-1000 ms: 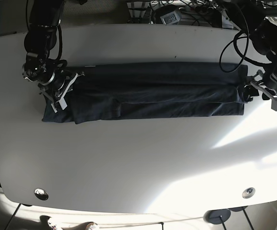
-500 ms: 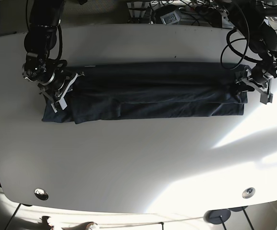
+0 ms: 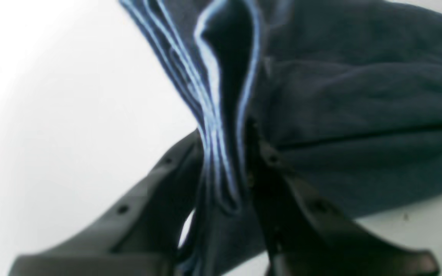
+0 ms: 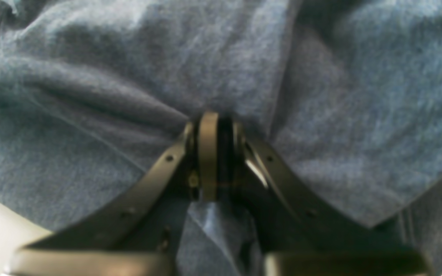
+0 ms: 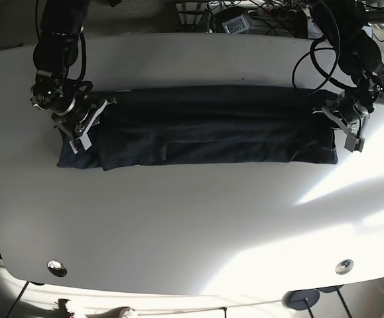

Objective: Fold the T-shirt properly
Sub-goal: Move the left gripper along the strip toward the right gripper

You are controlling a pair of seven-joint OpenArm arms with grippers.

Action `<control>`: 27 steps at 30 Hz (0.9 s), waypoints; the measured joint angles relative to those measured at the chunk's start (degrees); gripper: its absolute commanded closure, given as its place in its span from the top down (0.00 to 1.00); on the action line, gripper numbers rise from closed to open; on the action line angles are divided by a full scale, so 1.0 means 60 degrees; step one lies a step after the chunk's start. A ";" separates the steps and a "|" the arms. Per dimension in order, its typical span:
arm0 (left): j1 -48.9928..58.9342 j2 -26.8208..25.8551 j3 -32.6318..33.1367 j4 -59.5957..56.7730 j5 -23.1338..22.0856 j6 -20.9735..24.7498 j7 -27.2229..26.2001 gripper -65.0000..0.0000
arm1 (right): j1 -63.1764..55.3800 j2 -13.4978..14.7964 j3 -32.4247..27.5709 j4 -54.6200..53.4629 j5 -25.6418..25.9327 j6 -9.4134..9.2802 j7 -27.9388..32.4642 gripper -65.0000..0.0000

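A dark navy T-shirt (image 5: 211, 126) lies as a long folded band across the white table (image 5: 192, 218). In the base view my right gripper (image 5: 84, 129) sits on the shirt's left end. Its wrist view shows it (image 4: 213, 132) shut on a pinched fold of the blue cloth (image 4: 340, 99). At the shirt's right end is my left gripper (image 5: 339, 126). Seen from its wrist camera, the left gripper (image 3: 226, 153) is shut on the stacked edges of the shirt (image 3: 359, 96), which rise between the fingers (image 3: 148, 191).
Cables and equipment (image 5: 245, 16) crowd the floor behind the table's far edge. Two round holes (image 5: 57, 267) (image 5: 343, 266) sit near the front edge. Bright sunlight falls across the table's right front part.
My left gripper has moved inward from beyond the shirt's right end onto that end and shut on its edges. The right arm has stayed put.
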 measured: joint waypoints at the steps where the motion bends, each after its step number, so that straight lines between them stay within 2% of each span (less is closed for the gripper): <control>1: 0.0335 0.0069 0.0765 0.0882 0.0025 -0.0004 0.0000 0.06 | 0.0000 -0.0004 0.0000 0.0000 0.0000 0.0000 -0.0004 0.08; 4: 0.0889 0.0729 0.1679 0.2255 0.0310 -0.0015 0.0011 0.06 | -0.0051 -0.0007 0.0000 0.0004 0.0015 0.0000 0.0007 0.08; 8: 0.0903 0.1435 0.2765 0.2543 0.0514 0.0051 0.0040 0.06 | -0.0160 -0.0040 0.0029 0.0029 0.0018 0.0000 0.0157 0.08; 10: 0.0787 0.1902 0.3311 0.2539 0.0528 0.0707 0.0051 0.06 | -0.0160 -0.0047 0.0029 0.0047 0.0018 -0.0004 0.0157 0.08; 12: 0.0474 0.2248 0.3963 0.2444 0.0525 0.1020 0.0076 0.06 | -0.0160 -0.0051 0.0029 0.0047 0.0018 -0.0004 0.0160 0.08; 18: -0.0270 0.2459 0.4841 0.1373 0.0510 0.1708 0.0015 0.06 | -0.0160 -0.0051 0.0029 0.0069 0.0018 -0.0004 0.0157 0.08; 23: -0.0474 0.2455 0.5410 0.0984 0.0517 0.1756 0.0007 0.06 | -0.0240 -0.0051 0.0018 0.0313 -0.0022 0.0000 -0.0036 0.08; 27: -0.0525 0.2484 0.6400 0.0980 0.0506 0.1759 -0.0004 0.06 | -0.0240 -0.0055 0.0018 0.0331 -0.0022 0.0000 -0.0066 0.08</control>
